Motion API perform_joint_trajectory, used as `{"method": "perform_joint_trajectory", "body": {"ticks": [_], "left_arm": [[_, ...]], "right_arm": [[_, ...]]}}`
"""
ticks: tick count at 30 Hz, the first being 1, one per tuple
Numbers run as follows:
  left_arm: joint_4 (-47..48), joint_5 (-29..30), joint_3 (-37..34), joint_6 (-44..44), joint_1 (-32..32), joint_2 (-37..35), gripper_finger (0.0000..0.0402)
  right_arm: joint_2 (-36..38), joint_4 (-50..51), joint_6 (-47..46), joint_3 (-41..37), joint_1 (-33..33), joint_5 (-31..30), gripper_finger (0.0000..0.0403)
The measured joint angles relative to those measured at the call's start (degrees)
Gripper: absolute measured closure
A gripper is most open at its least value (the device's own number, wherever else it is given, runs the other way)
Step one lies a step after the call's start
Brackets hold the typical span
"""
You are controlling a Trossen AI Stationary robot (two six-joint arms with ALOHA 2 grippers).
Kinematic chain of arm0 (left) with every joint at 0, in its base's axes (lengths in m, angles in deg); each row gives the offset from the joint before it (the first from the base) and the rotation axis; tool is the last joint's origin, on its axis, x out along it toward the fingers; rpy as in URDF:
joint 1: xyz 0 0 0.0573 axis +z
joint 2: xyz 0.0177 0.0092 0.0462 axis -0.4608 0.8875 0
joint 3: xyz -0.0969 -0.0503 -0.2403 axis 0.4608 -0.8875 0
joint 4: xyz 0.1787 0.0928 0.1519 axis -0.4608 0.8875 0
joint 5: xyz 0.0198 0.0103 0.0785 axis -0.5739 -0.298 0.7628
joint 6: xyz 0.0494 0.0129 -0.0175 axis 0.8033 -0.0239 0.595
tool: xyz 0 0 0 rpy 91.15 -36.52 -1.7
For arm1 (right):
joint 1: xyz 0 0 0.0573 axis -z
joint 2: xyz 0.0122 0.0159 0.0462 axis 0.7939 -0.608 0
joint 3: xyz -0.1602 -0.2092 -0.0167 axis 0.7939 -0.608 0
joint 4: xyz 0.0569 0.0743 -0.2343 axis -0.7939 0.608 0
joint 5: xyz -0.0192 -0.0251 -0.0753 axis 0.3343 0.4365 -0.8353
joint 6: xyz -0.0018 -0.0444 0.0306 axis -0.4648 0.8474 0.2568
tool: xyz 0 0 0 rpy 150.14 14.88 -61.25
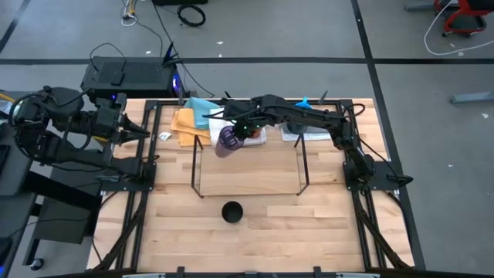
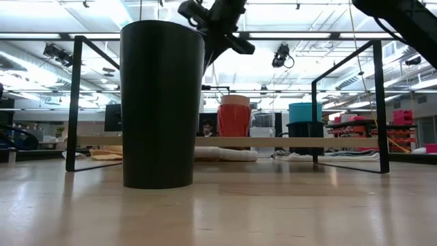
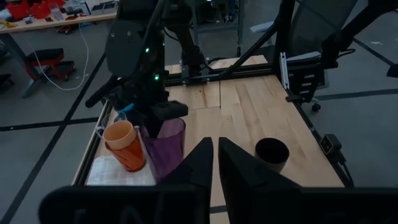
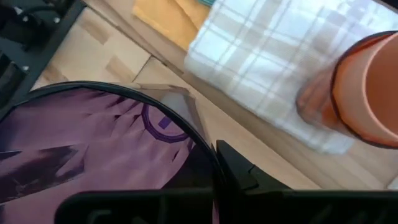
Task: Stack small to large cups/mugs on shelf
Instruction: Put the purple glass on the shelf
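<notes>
One purple cup (image 1: 226, 140) is held off the table by the right gripper (image 1: 241, 131), whose fingers are clamped on the cup's rim; in the right wrist view the cup's purple inside (image 4: 93, 143) fills the near part of the picture, with one dark finger (image 4: 239, 171) pressed at its edge. The cup is carried just above the far rail of the shelf (image 1: 248, 166), near that rail's left end.

One orange cup (image 3: 124, 144) is seen just beside the purple one in the left wrist view, standing on a white checked cloth (image 4: 267, 56). One black cup (image 1: 232, 211) is stood alone on the bare wood in front of the shelf, well apart from the rest; in the low view it looms large in the foreground (image 2: 162, 102).

Farther back in the low view, one orange-red cup (image 2: 234, 115), one teal vessel (image 2: 304, 111) and one dark vessel (image 2: 304, 135) are made out beyond the shelf, though their details cannot be told.

Behind the shelf, one yellow cloth (image 1: 185, 123) and one light blue cloth (image 1: 201, 106) are laid at the table's (image 1: 255, 232) far edge.

The left gripper (image 1: 147, 133) is parked at the left edge of the table, its two fingers (image 3: 202, 165) drawn nearly together with only a thin gap, and nothing is held between them.
</notes>
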Motion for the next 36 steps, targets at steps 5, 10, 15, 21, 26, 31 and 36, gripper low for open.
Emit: {"method": "perform_joint_trajectory", "body": {"ticks": [5,10,15,21,26,31,36], "left_arm": [[-0.06,0.0,0.0,0.0,0.0,0.0,0.0368],[-0.03,0.0,0.0,-0.02,0.0,0.0,0.0374],[0.0,0.0,0.0,-0.07,-0.01,0.0,0.0369],[0.01,0.0,0.0,-0.11,-0.02,0.0,0.0365],[0.03,0.0,0.0,-0.15,-0.02,0.0,0.0373],[0.03,0.0,0.0,-0.17,-0.02,0.0,0.0378],[0.04,0.0,0.0,-0.15,-0.02,0.0,0.0375]], "right_arm": [[-1.53,1.75,-0.15,0.0,-0.05,1.09,0.0398],[-1.75,2.2,-0.18,-0.92,-0.05,0.91,0.0398],[-1.78,3.14,-0.15,-1.71,0.09,0.83,0.0398],[-1.87,2.2,0.3,-2.32,0.07,0.86,0.0394],[-1.87,0.62,1.37,-2.32,0.06,1.85,0.0366],[-1.87,0.65,1.95,-2.32,0.06,2.6,0.0355],[-1.87,-0.27,3.22,-2.32,0.08,3.61,0.0352]]}}
